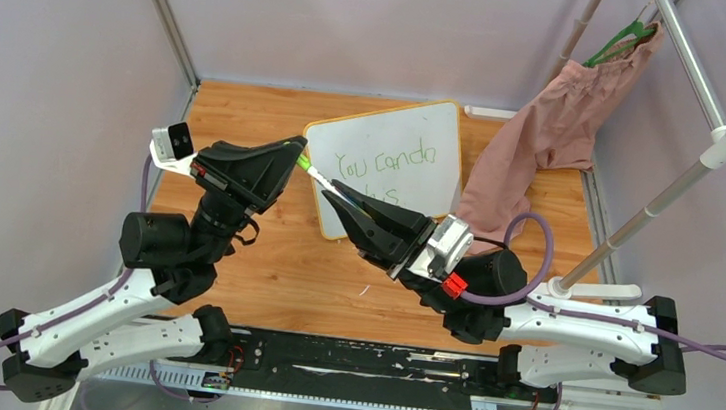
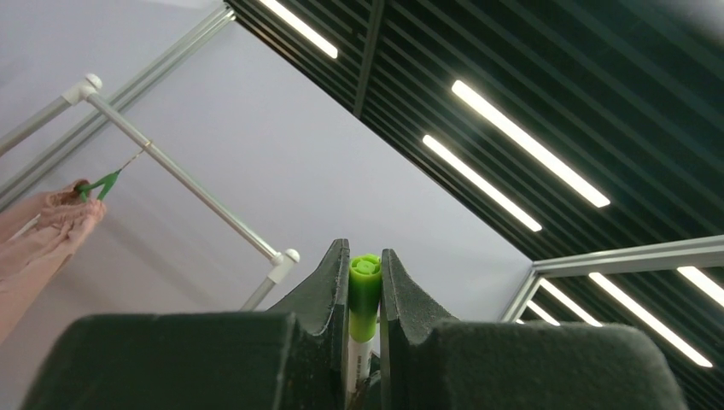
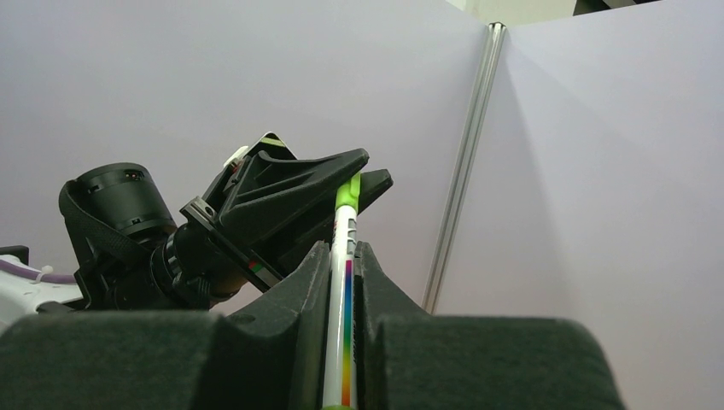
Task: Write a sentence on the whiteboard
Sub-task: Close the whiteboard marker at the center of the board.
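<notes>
**A:** Where's the sentence (image 1: pixel 383 164)?

**B:** It's green slanted handwriting, "You can do", on the small white whiteboard with rounded corners and a yellow-orange rim (image 1: pixel 397 120). It lies just past the tips of the right claw (image 1: pixel 340 198). A second line is half hidden under that claw, so I can't read it whole.

**A:** What are the claws doing?

**B:** Both are clamped on one thing, a thin white marker with a rainbow stripe (image 1: pixel 326 183). The right claw pinches the barrel between narrow jaws. The left claw (image 1: pixel 296 150) pinches the bright green cap (image 2: pixel 364 286), and the two meet tip to tip.

**A:** Why hold it from both ends?

**B:** My guess is that one steadies the barrel while the other works the cap. With words on the board, capping looks likelier than uncapping. I can't tell whether the cap is fully seated.

**A:** So the marker is off the board?

**B:** It appears lifted, bridging the two claws over the board's near-left corner. The board sits to the left claw's right, on the brown wooden tabletop (image 1: pixel 263 266). Well off to the right claw's right, a pink garment (image 1: pixel 547 132) hangs from a green hanger (image 1: pixel 621 39) on a white rail (image 1: pixel 682 186).
</notes>
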Available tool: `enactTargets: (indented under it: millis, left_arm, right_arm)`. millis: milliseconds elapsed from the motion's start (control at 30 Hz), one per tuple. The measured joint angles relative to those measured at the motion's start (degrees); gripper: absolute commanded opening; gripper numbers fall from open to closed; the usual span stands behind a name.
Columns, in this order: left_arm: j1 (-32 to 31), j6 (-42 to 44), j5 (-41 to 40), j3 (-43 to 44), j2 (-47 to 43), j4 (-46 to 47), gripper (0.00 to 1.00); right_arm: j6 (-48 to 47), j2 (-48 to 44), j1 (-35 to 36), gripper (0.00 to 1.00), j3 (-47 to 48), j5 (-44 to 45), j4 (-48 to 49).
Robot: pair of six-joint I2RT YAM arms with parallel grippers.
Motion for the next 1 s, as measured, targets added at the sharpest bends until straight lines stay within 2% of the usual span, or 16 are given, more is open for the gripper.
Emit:
enactTargets:
  millis: [700,1000]
  left_arm:
    - [-5.0,1.5,-3.8,1.7,3.1,4.8,0.0]
    - [-5.8,3.7,-6.5,0.3,1.1,3.7,0.0]
  right_arm:
    - [-1.1,1.3,0.6,0.0,2.5,0.0,0.2]
    - [-1.0,1.2,0.6,0.01,2.4,-0.2,-0.6]
